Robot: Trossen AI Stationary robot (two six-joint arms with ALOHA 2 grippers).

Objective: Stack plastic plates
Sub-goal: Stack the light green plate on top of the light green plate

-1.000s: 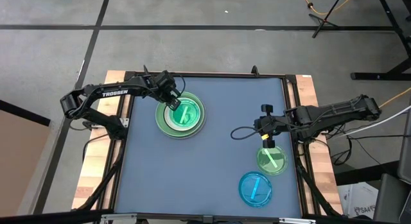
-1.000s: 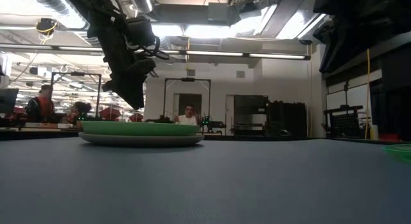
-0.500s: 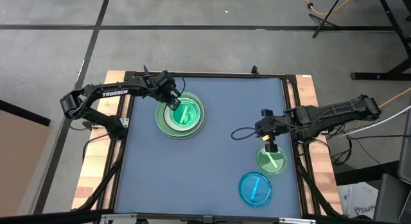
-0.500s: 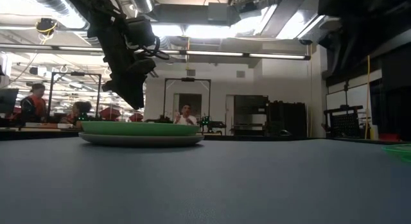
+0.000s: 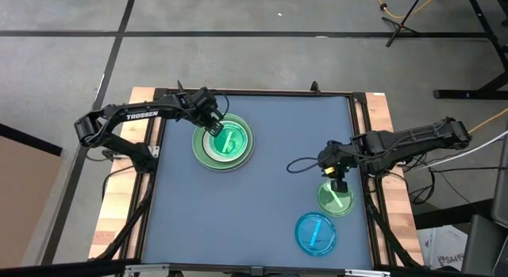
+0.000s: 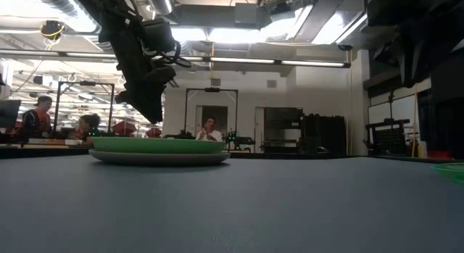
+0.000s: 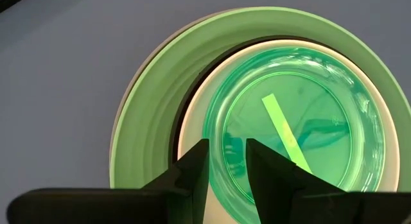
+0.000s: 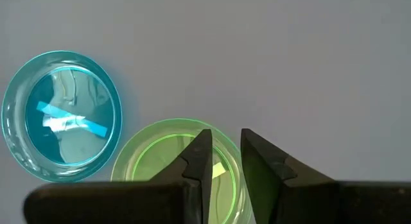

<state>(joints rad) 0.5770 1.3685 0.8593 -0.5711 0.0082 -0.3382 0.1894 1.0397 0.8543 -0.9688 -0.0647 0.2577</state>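
A stack of plates (image 5: 224, 142) stands at the table's far left: a grey plate at the bottom, then light green (image 7: 138, 121), a black sliver (image 7: 185, 115), white (image 7: 192, 131), and a translucent green plate (image 7: 302, 128) on top. My left gripper (image 5: 213, 128) hovers open over the stack's left rim, clear of it in the low view (image 6: 148, 101). A small translucent green plate (image 5: 336, 198) and a translucent blue plate (image 5: 316, 233) lie flat at the near right. My right gripper (image 5: 338, 182) is open above the green plate's far rim (image 8: 167, 131).
The dark cable (image 5: 300, 164) of my right arm loops over the table beside the gripper. Wooden table edges (image 5: 382, 118) frame the blue mat. The mat's middle (image 5: 262, 205) lies between the stack and the two loose plates. People show in the room beyond the table (image 6: 210, 130).
My right gripper has gone toward the table's near edge and now stands over the far rim of the small translucent green plate. The plates have not moved.
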